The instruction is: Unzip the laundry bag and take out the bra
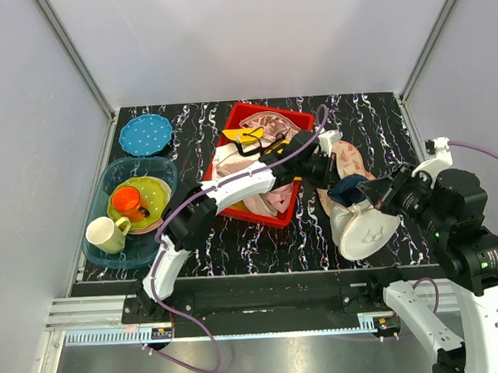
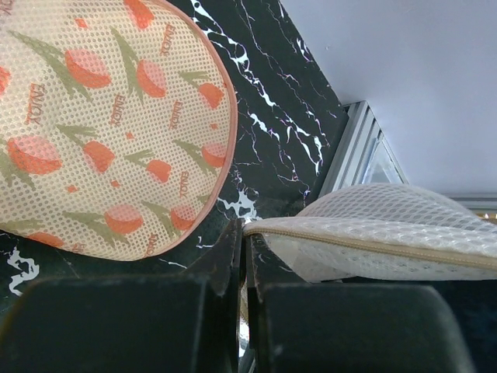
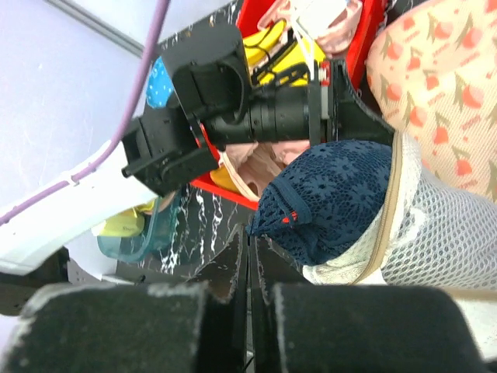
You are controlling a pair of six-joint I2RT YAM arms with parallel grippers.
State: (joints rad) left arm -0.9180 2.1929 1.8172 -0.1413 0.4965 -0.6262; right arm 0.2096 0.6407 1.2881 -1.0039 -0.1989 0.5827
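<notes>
The cream-white mesh laundry bag [image 1: 367, 230] lies at the table's right; its zip edge shows in the left wrist view [image 2: 373, 242] and it lies open in the right wrist view [image 3: 450, 225]. The dark navy bra [image 1: 348, 188] bulges out of the opening [image 3: 334, 194]; no yellow parts show. My left gripper [image 1: 332, 172] is shut [image 2: 242, 229] with the end of the bag's zip edge at its tips. My right gripper [image 1: 373, 192] is shut [image 3: 248, 237] with the bra's edge at its tips. The right gripper hides part of the bag's far side.
A flat peach pad with a tulip print [image 1: 348, 158] lies just behind the bag [image 2: 101, 124]. A red bin [image 1: 272, 220] of pink garments stands at the centre under the left arm. A teal tub [image 1: 160, 166] with cups and plates and a blue dotted plate [image 1: 146, 133] are at the left.
</notes>
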